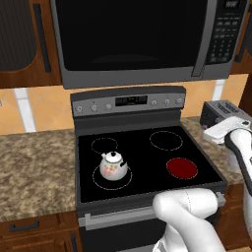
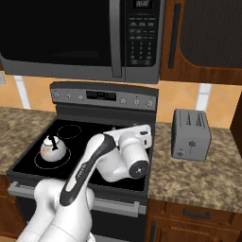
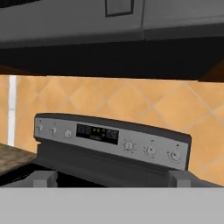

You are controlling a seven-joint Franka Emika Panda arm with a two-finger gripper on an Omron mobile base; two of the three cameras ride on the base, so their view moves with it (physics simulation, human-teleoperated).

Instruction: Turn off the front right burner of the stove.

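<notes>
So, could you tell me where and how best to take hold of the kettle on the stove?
Grip the black handle on the side of the kettle, coming straight down from above: the kettle stands upright on the front left ring, its body is round and wide, and the handle is its one narrow part.

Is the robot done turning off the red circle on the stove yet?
Not yet. The front right burner glows solid red, so it looks on. The arm is raised at the stove's right side, and the hand view faces the knobs on the back panel without touching any. The gripper looks open, its fingers spread wide. Left to do: reach the right knob, turn it, and the red should go dark.
</notes>
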